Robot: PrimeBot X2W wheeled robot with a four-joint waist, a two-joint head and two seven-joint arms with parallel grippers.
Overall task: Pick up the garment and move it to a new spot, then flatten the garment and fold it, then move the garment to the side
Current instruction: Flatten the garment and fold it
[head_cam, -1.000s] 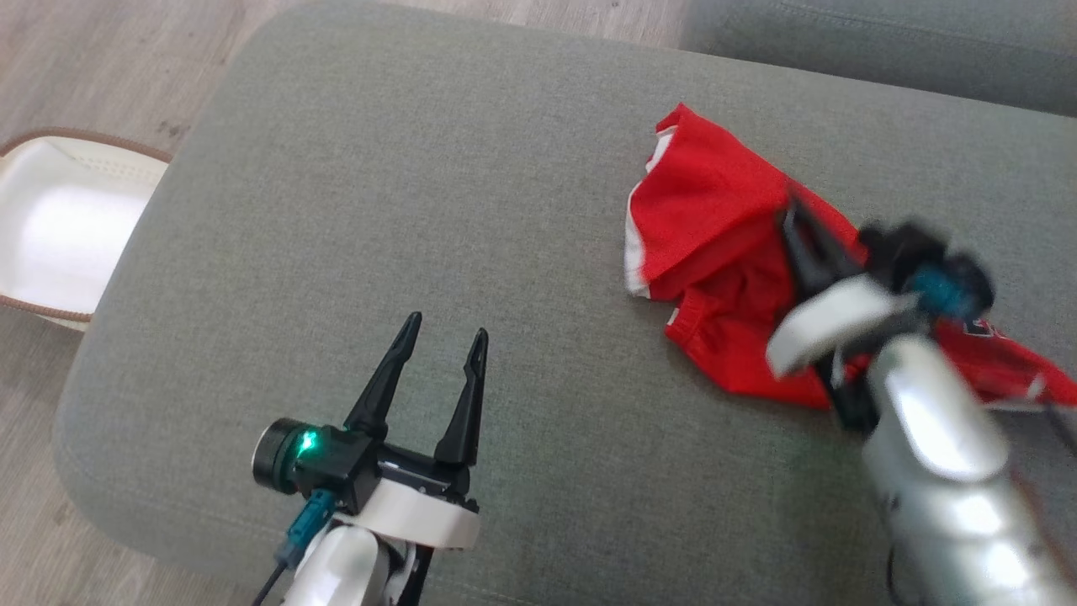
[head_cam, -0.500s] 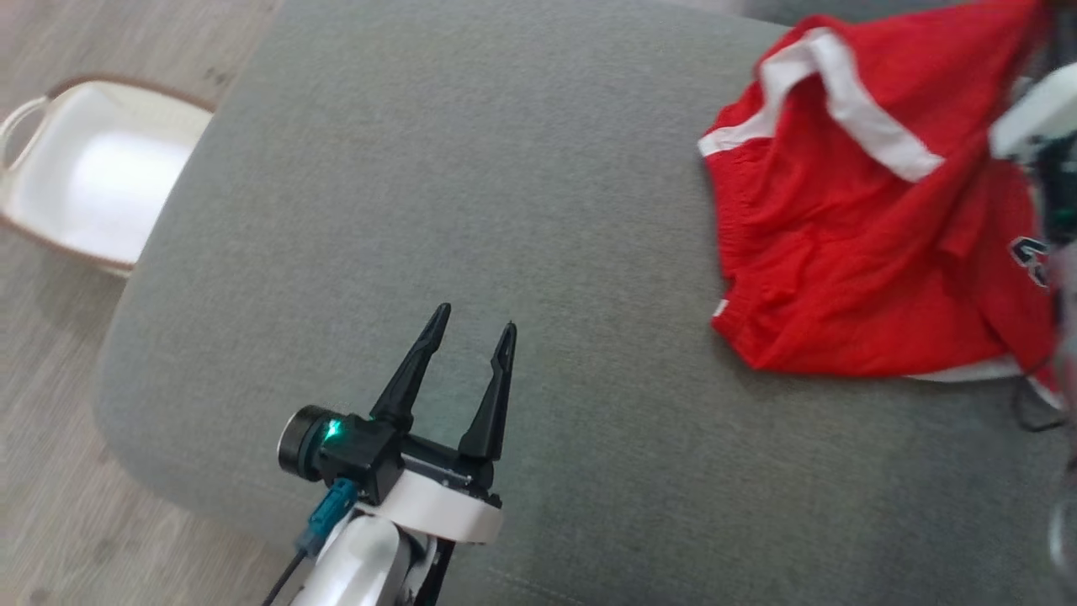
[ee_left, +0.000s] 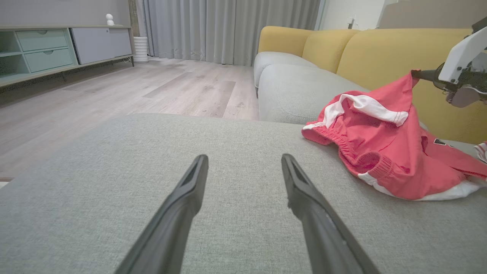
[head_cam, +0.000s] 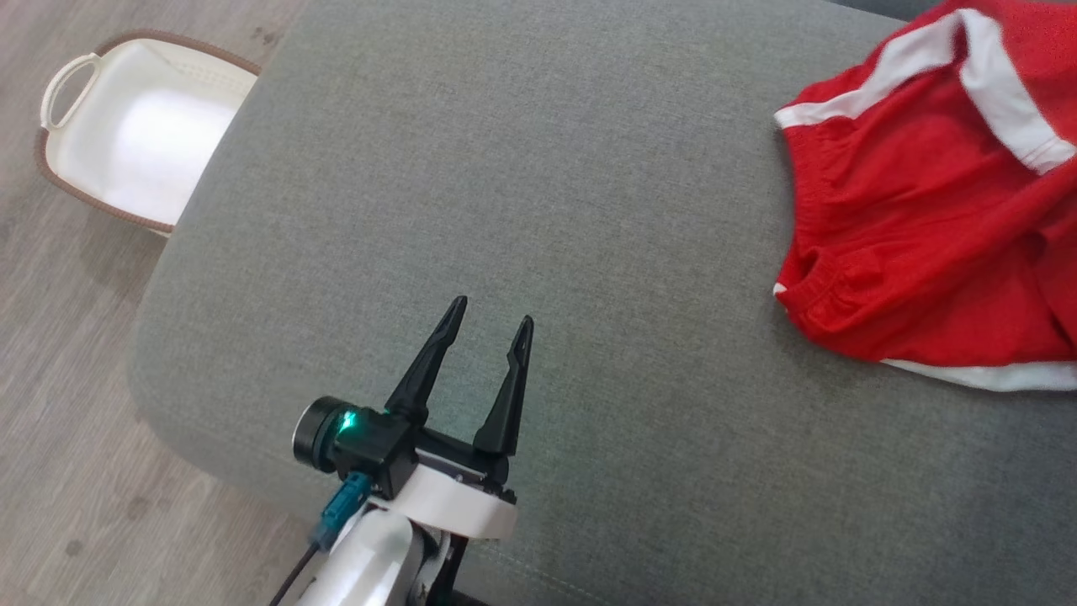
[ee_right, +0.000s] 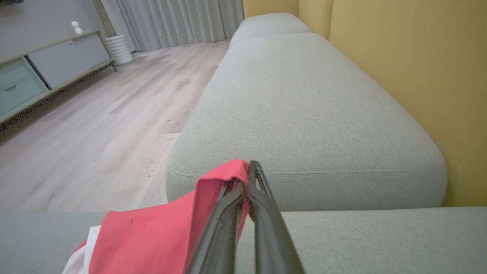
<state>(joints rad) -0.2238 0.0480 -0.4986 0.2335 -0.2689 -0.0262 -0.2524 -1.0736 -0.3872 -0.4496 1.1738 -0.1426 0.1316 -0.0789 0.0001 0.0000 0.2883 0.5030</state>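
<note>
while its fingers press tight together, the r gripper (ee_right: pixel 249 177) pinches a raised fold of the red garment (ee_right: pixel 152 236), prob. shorts w/ white trim (head_cam: pixel 1001 109), which peaks there and drapes onto the grey sofa seat (head_cam: pixel 589 210) at the robot's right. the l gripper (head_cam: pixel 490 310) is over bare seat nr the front edge, fingers spread and holding nothing, well apart from the cloth. a white basket (head_cam: pixel 126 126) sits on the floor (head_cam: pixel 67 421) by the seat's left end.
</note>
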